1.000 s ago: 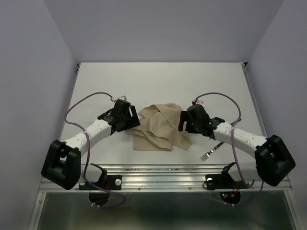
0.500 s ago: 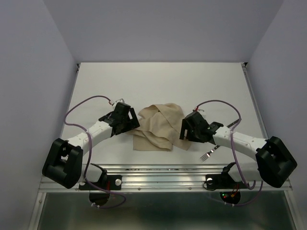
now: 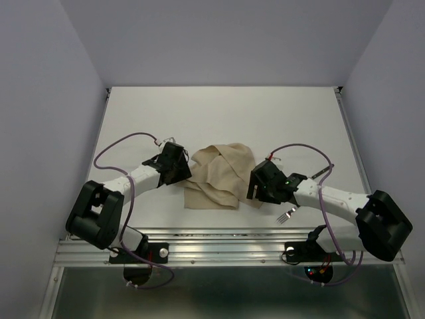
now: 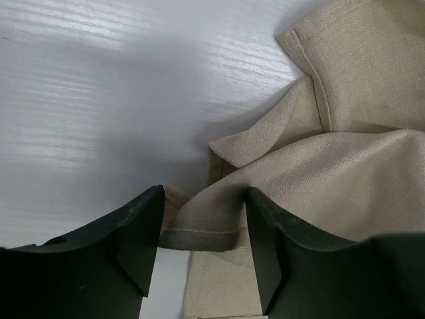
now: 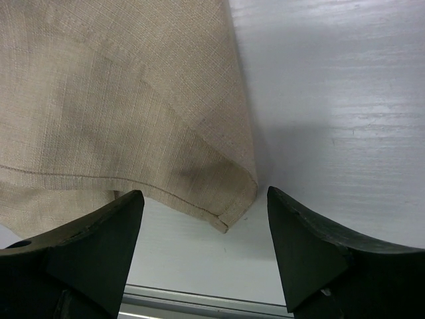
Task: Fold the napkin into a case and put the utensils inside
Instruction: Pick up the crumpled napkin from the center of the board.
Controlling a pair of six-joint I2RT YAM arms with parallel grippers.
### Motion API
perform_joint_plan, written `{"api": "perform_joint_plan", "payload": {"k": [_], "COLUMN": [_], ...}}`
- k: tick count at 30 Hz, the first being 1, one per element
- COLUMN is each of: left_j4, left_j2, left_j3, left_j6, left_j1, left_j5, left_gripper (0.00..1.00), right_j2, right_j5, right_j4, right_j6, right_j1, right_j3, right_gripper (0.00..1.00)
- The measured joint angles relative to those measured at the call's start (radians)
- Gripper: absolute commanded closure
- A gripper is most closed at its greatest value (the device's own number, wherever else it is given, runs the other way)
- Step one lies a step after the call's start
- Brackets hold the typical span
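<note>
The beige napkin (image 3: 219,174) lies crumpled and loosely folded on the white table, between the two arms. My left gripper (image 3: 183,170) is at its left edge. In the left wrist view the left gripper (image 4: 204,194) is open, with a raised hemmed fold of the napkin (image 4: 345,173) lying between its fingers (image 4: 143,232). My right gripper (image 3: 256,187) is at the near right corner. It (image 5: 204,196) stands wide open over the table, and the napkin's corner (image 5: 229,199) hangs just inside the gap. A fork (image 3: 287,214) lies right of the napkin, partly under the right arm. A knife shows, but no case.
The white table (image 3: 219,116) stretches back to grey walls behind and at both sides. A metal rail (image 3: 226,242) runs along the near edge, and it also shows close below the right gripper as a rail (image 5: 199,299). Purple cables loop over both arms.
Both grippers have moved nearer and lower onto the napkin: the left to its left fold, the right to its near right corner. The left jaws have narrowed a good deal.
</note>
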Motion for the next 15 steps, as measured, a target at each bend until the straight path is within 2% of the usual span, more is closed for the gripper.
{"api": "perform_joint_plan", "payload": {"k": [5,8,10,11,12,14,15], "left_j4": [0.018,0.021,0.017,0.012,0.01,-0.002,-0.006], "left_j2": [0.023,0.01,0.0,-0.007,-0.011,-0.021,-0.024], "left_j3": [0.0,0.0,0.0,0.0,0.001,0.005,0.006], "left_j6": [0.003,0.004,0.005,0.007,0.007,0.008,0.008], "left_j1": [0.0,0.0,0.0,0.0,0.0,0.0,0.0], "left_j5": [0.04,0.049,0.051,0.052,0.052,0.052,0.052], "left_gripper": [0.84,0.97,1.0,1.0,1.0,1.0,1.0], "right_j2": [0.0,0.003,0.012,0.016,0.019,0.03,0.034], "right_j5": [0.0,0.001,0.002,0.005,0.006,0.006,0.006], "right_j4": [0.0,0.0,0.003,0.008,0.012,0.027,0.034], "right_j6": [0.027,0.046,0.056,0.058,0.06,0.066,0.068], "right_j1": [0.018,0.02,0.021,0.024,0.026,0.027,0.027], "right_j3": [-0.021,-0.029,-0.031,-0.032,-0.032,-0.032,-0.032], "right_gripper": [0.3,0.36,0.45,0.54,0.54,0.65,0.75]}}
